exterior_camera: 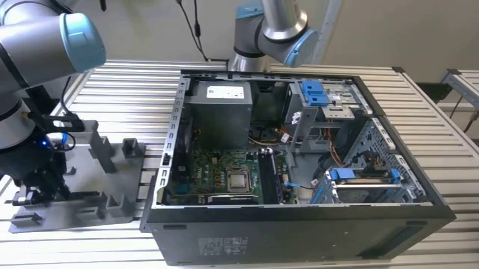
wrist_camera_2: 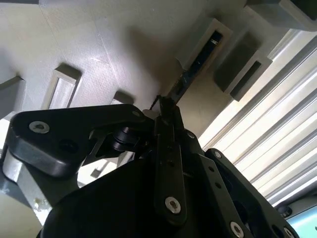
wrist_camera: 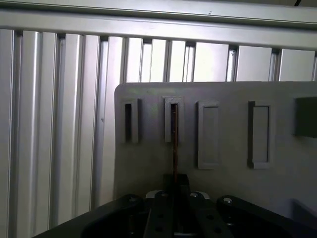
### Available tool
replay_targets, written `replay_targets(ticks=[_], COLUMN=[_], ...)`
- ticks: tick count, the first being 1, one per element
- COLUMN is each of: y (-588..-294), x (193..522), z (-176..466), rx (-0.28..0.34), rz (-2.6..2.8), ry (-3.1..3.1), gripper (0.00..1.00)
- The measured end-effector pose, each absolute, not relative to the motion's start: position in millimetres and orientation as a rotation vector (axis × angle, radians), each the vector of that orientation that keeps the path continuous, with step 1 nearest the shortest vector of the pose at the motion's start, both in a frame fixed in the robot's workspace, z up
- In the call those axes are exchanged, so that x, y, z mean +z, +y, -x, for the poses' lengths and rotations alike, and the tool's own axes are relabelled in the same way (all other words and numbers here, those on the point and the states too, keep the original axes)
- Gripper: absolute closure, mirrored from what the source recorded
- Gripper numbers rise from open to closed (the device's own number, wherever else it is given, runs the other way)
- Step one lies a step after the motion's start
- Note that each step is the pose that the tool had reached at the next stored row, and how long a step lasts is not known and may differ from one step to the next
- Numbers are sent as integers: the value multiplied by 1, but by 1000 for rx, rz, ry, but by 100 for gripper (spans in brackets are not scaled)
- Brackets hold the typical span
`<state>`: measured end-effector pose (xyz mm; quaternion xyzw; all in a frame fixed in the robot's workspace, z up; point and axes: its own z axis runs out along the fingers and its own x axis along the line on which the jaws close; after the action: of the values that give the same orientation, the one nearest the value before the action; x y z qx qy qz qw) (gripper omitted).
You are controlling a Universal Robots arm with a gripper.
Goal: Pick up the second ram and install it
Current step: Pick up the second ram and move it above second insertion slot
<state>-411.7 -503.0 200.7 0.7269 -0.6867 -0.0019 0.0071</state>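
The second ram (wrist_camera: 175,141) appears edge-on as a thin dark strip with one end in a slot of the grey holder plate (wrist_camera: 223,129). In the second wrist view the ram (wrist_camera_2: 190,69) runs from a raised slot to my fingertips. My gripper (wrist_camera: 175,177) (wrist_camera_2: 164,106) is shut on its near end. In the exterior view the gripper (exterior_camera: 30,197) hangs low over the holder plate (exterior_camera: 90,188) at the exterior view's left, beside the open computer case (exterior_camera: 299,224). The case's memory slots (exterior_camera: 274,176) lie next to the processor socket.
The holder plate carries several upright grey posts (exterior_camera: 102,148) and other slots (wrist_camera: 208,134). A ribbed metal tabletop (exterior_camera: 127,95) lies under everything. A second arm's base (exterior_camera: 270,28) stands behind the case. Blue drive-bay clips (exterior_camera: 314,92) sit inside the case.
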Motion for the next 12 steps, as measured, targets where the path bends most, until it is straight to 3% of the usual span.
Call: replay_targets(ticks=[12], y=[-503], x=[221], z=[412], rx=[-7], rz=[-2272], ry=[-2148], gripper=[86])
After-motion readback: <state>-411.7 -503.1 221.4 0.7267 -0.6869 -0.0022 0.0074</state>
